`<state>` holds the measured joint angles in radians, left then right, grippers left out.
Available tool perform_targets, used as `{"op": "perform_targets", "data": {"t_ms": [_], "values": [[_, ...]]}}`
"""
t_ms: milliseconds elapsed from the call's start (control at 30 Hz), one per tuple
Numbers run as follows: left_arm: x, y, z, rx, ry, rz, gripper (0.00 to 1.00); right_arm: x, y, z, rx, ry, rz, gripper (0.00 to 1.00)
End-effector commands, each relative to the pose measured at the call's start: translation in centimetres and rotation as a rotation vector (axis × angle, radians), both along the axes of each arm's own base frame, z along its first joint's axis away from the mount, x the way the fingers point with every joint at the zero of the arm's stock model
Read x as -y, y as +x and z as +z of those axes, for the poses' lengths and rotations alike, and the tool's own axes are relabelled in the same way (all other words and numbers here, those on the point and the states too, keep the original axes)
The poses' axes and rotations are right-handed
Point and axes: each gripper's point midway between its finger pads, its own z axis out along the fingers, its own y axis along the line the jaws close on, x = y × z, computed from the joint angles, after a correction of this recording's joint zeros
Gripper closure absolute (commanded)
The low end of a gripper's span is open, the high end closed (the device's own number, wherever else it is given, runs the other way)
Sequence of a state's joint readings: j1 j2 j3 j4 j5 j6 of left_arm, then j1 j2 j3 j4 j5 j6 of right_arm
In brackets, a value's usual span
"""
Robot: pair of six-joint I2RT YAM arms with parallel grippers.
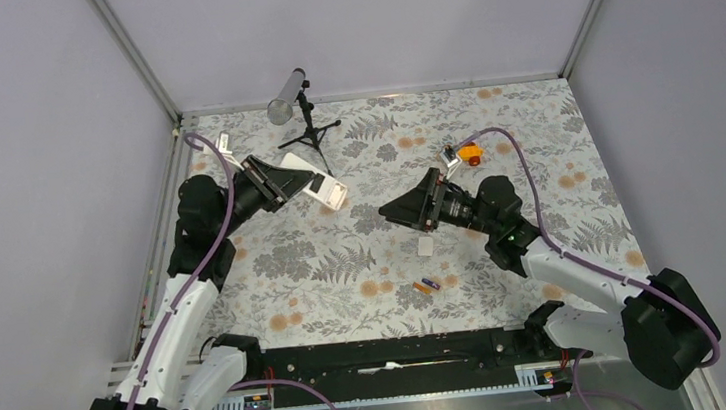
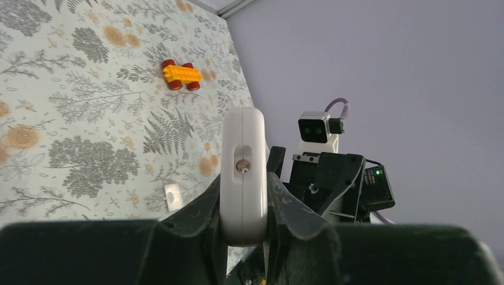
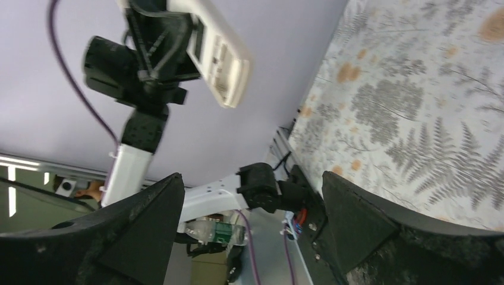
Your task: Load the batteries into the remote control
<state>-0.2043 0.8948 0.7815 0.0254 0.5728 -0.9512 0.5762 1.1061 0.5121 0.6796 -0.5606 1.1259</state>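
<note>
Our left gripper [image 1: 295, 182] is clamped on the remote control [image 1: 324, 193], which juts out past the fingertips, held off the table [image 1: 345, 267]. Facing it, a gap away, our right gripper [image 1: 392, 209] stands wide, with nothing between its fingers. The batteries [image 1: 427, 285] lie together on the table to that gripper's near side, well apart from it, while the orange toy car [image 1: 471, 154] sits behind its wrist.

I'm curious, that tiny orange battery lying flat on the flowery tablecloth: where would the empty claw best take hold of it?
Probably grip the tiny orange battery around its middle, coming straight down from above with the open right gripper, fingers set across its length. It lies flat on the cloth, so only top and sides are free, and the blue-purple battery crowds one long side.
</note>
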Motion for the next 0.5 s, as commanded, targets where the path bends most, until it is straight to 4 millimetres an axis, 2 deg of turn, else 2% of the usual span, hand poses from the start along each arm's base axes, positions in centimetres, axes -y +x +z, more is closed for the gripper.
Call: {"op": "perform_targets", "data": {"t_ms": [0, 133, 233, 467], "values": [[0.9, -0.7, 2.7, 0.057, -0.121, -0.033, 1.00, -1.4, 0.1, 7.3, 0.122, 0.167, -0.013, 0.07], [1.2, -1.2, 3.5, 0.054, -0.164, -0.035, 1.00, -2.2, 0.1, 9.2, 0.149, 0.223, -0.030, 0.06], [1.4, -1.6, 4.4, 0.052, -0.206, -0.042, 1.00, -2.7, 0.7, 9.8, 0.146, 0.229, -0.030, 0.05], [1.8, -2.3, 6.2, 0.062, -0.266, -0.072, 1.00, -4.7, 1.7, 8.6, 0.097, 0.183, -0.014, 0.05]]}}
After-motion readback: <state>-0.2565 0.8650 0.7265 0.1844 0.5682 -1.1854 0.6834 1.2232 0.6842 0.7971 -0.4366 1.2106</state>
